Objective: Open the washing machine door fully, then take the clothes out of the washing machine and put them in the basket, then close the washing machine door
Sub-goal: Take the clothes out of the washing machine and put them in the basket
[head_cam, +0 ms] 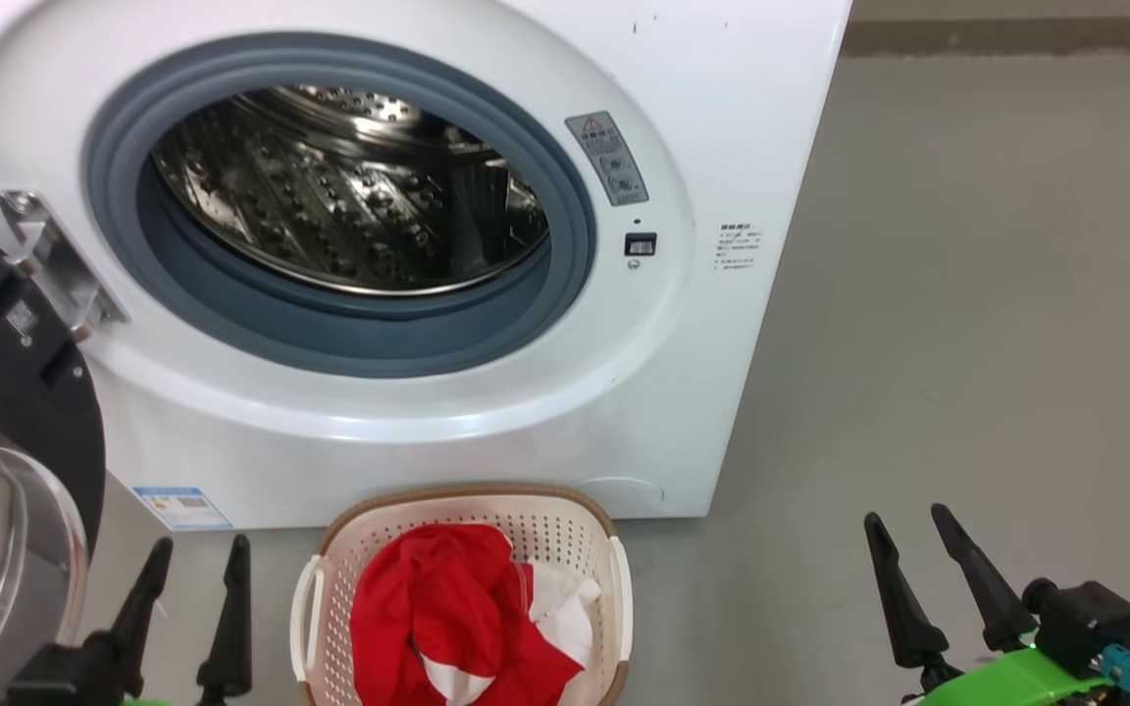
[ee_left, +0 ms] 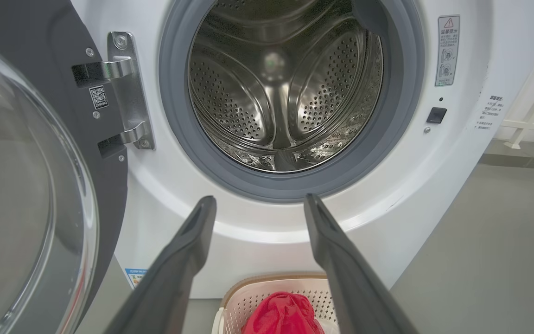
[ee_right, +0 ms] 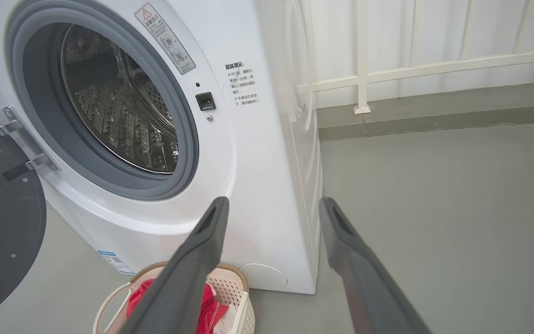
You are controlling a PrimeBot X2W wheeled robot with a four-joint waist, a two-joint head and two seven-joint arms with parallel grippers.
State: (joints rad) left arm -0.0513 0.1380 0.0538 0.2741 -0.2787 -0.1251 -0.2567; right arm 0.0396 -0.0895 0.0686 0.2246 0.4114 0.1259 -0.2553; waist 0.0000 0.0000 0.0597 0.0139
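Grey concrete floor (head_cam: pixel 967 294) spreads in front of and to the right of the big white boxy front-loading washing machine (head_cam: pixel 742 118), and a white railing (ee_right: pixel 362 55) stands behind the machine's right side.

At the machine's left edge hangs the large round washing machine door (head_cam: pixel 30 392), a glossy black ring around a bulging clear glass bowl. It is swung wide on its bright metal hinge (head_cam: pixel 50 260), which leaves the machine's mouth free for reaching in.

Before the machine's lower left, close beside the door's glass, the left gripper (head_cam: pixel 202 541) hovers with its two long dark fingers spread wide and nothing between them. Its wrist view looks straight into the machine's opening. Being the nearer to the door, it seems to me the better placed to push it.

Inside the machine's grey rubber gasket (head_cam: pixel 565 245), the perforated steel drum (head_cam: pixel 349 206) looks bare in every part that shows.

Right against the machine's front, below the opening, sits the small cream-white perforated plastic basket (head_cam: pixel 565 534) with a brown woven-look rim. That spot likely keeps the carry from the drum short. The clothes (head_cam: pixel 437 608), bright red fabric with white panels plus white cloth, lie heaped inside it.

Off the machine's front right corner, well apart from the door, the right gripper (head_cam: pixel 906 513) waits, its fingers equally spread and empty.

Emptying looks done to me, and closing the door is what remains
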